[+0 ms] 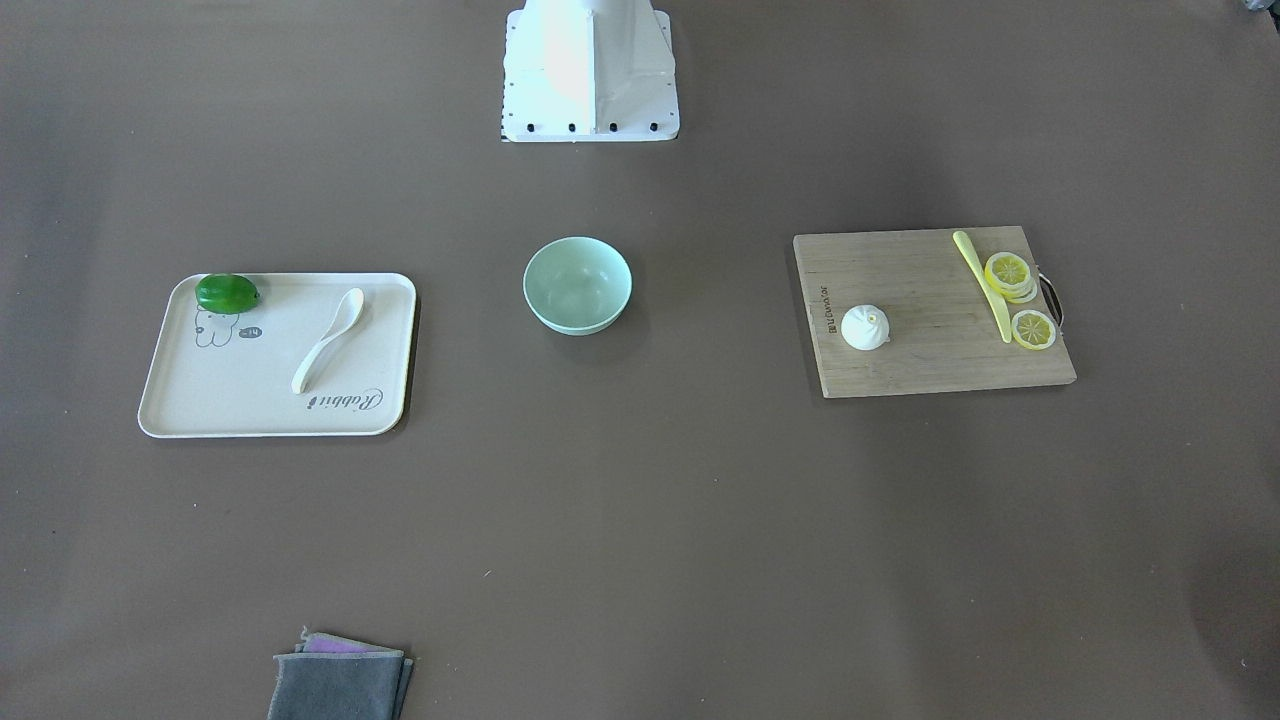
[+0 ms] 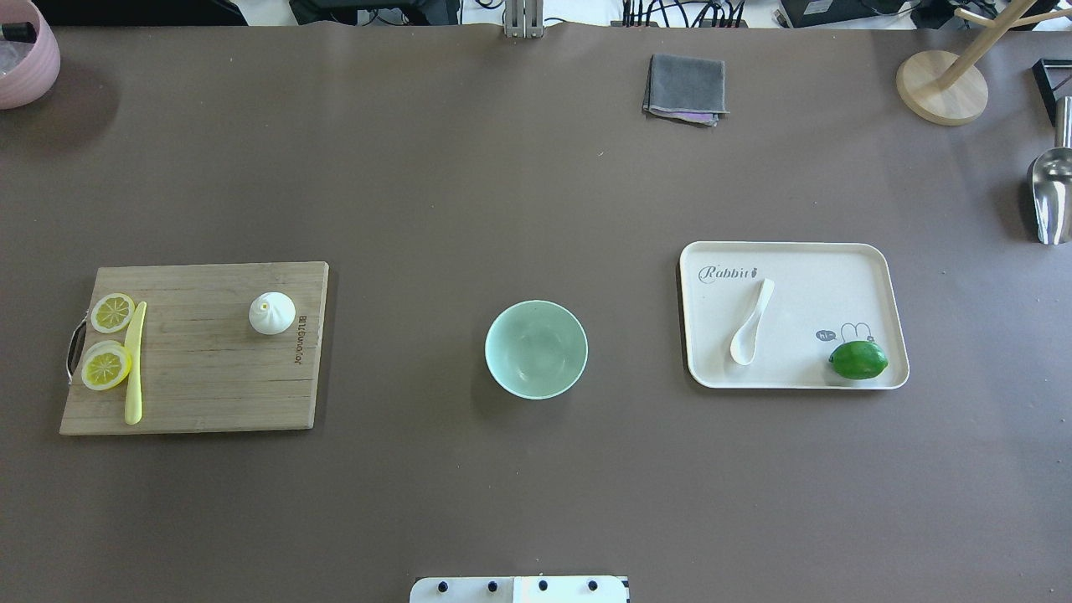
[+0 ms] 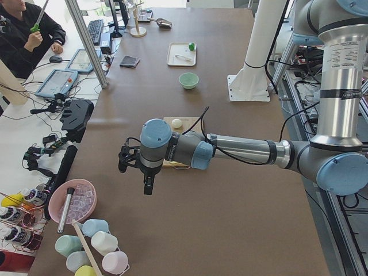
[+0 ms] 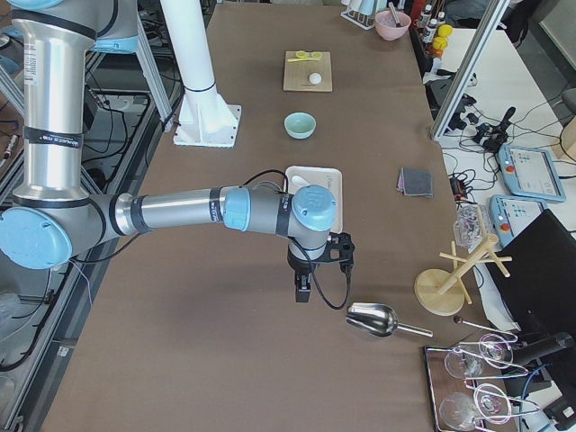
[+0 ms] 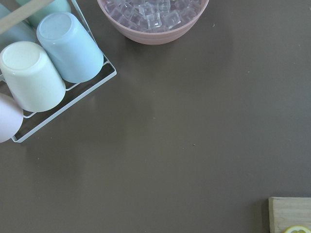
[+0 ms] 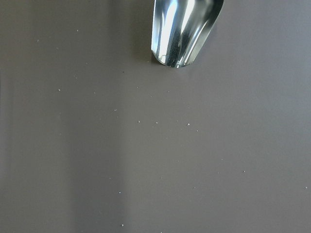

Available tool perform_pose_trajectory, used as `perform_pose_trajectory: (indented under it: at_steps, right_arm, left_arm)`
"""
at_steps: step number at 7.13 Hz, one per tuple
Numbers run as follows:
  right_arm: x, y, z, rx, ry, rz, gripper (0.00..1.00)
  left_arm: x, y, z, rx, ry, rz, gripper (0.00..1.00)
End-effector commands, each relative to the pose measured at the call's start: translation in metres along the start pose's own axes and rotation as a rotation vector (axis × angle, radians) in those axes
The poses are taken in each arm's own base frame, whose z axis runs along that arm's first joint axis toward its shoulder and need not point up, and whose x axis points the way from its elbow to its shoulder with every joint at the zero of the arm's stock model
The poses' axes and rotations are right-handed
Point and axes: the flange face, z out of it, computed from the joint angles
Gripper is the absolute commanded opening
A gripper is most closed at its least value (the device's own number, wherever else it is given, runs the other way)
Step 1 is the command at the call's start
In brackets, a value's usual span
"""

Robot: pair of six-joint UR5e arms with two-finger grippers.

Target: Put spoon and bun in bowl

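Observation:
The pale mint-green bowl (image 2: 536, 348) stands empty at the table's middle. The cream-white spoon (image 2: 751, 322) lies on a cream tray (image 2: 837, 276) to the bowl's right in the overhead view. The white bun (image 2: 271, 313) sits on a wooden cutting board (image 2: 209, 377) to the bowl's left. My left gripper (image 3: 148, 183) hangs over the table's left end, past the board. My right gripper (image 4: 303, 292) hangs over the right end, past the tray. Both show only in the side views, so I cannot tell whether they are open or shut.
A green lime (image 2: 858, 359) lies on the tray. A yellow-green knife (image 2: 135, 362) and lemon slices (image 2: 106, 366) lie on the board. A grey cloth (image 2: 685, 88), a metal scoop (image 2: 1051, 188), a wooden stand (image 2: 941, 86), a pink ice bowl (image 5: 153, 17) and racked cups (image 5: 48, 63) line the edges.

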Motion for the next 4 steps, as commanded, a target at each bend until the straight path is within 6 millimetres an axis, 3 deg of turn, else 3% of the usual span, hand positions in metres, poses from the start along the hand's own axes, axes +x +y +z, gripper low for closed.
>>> perform_pose_trajectory:
  at_steps: [1,4]
  right_arm:
    - [0.0009,0.0013,0.0010,-0.002,0.000,0.001,1.00]
    - [0.0003,0.0016,0.0008,-0.004,-0.003,0.006,1.00]
  left_arm:
    - [0.0005,0.0001,0.0005,-0.001,0.000,0.000,0.98]
    - [0.0016,-0.0005,-0.0021,0.006,-0.005,0.003,0.98]
